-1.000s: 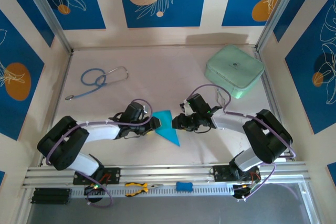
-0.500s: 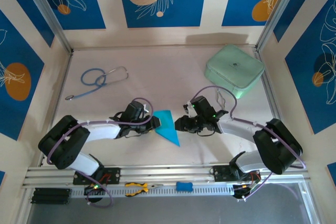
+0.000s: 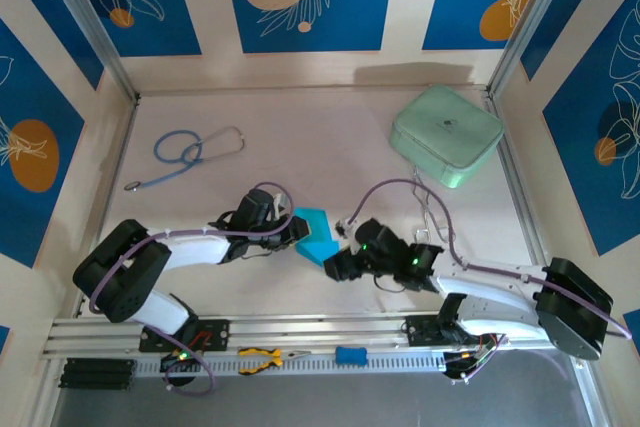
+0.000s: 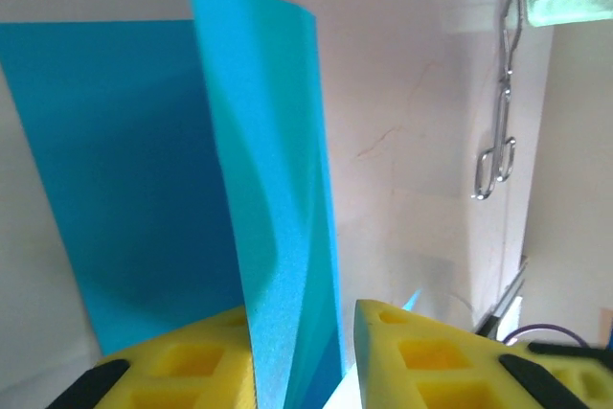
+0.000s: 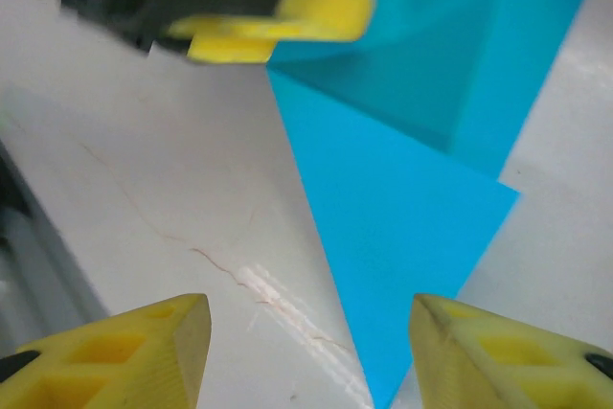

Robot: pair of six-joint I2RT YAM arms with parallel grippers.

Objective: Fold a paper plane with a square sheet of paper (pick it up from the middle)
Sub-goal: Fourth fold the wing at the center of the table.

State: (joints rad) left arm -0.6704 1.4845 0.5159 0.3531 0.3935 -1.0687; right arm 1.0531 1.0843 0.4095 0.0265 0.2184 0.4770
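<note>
square sheet of paper (image 4: 268,189): wrist view reveals a flap raised inside left hand (image 4: 302,318), grip unclear; right hand (image 5: 308,304) wide.

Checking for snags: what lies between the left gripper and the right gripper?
The blue paper, in the top view: the left gripper is part-open around its raised flap, and the open right gripper sits at its pointed corner.
</note>
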